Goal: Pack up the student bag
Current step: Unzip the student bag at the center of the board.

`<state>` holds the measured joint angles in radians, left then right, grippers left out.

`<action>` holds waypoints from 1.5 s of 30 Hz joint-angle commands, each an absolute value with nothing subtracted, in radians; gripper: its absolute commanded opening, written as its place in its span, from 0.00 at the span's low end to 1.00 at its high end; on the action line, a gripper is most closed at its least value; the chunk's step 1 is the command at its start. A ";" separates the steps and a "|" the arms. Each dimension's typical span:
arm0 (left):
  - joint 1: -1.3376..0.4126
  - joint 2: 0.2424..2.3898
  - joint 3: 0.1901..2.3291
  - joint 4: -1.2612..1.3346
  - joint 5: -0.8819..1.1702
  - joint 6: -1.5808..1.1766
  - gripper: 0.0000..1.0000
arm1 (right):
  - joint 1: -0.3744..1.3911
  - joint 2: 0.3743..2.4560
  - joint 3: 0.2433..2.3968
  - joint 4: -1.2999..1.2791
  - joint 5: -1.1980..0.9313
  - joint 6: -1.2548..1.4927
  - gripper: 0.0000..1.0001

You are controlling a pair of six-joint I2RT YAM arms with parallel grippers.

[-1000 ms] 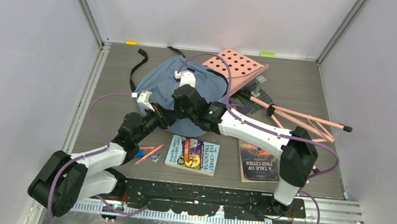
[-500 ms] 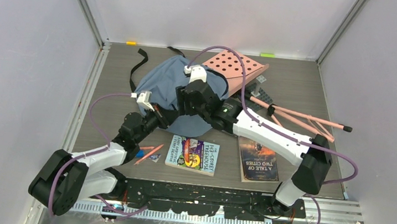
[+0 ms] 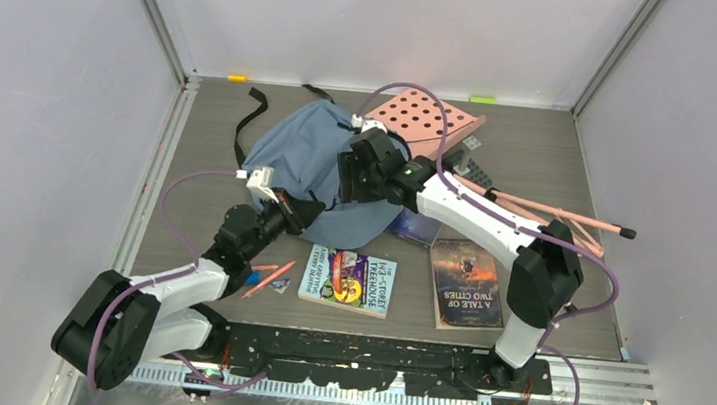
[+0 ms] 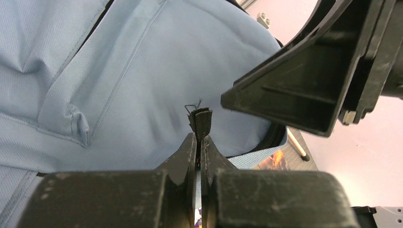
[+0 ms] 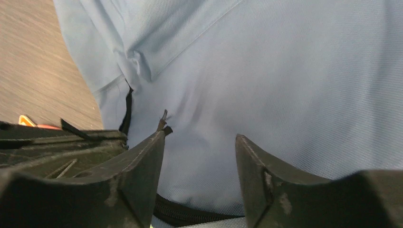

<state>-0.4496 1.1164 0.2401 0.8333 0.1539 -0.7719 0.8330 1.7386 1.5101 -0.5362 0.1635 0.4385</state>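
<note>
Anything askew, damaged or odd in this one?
The pink perforated board at the far right of the student bag sits tilted, one edge propped up rather than flat. The black tab pinched in the left tool shows a frayed thread at its tip. Nothing looks spilled.

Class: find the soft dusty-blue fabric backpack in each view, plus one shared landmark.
Top external: soft dusty-blue fabric backpack, left of centre.
Left wrist: fills the upper left.
Right wrist: fills most of the frame.
Shared landmark: small black pull tab in the left gripper, both wrist views.
</note>
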 commanded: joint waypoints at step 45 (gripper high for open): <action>-0.061 1.243 0.447 0.229 0.022 -0.598 0.00 | 0.966 1.532 0.801 -0.058 0.356 0.488 0.32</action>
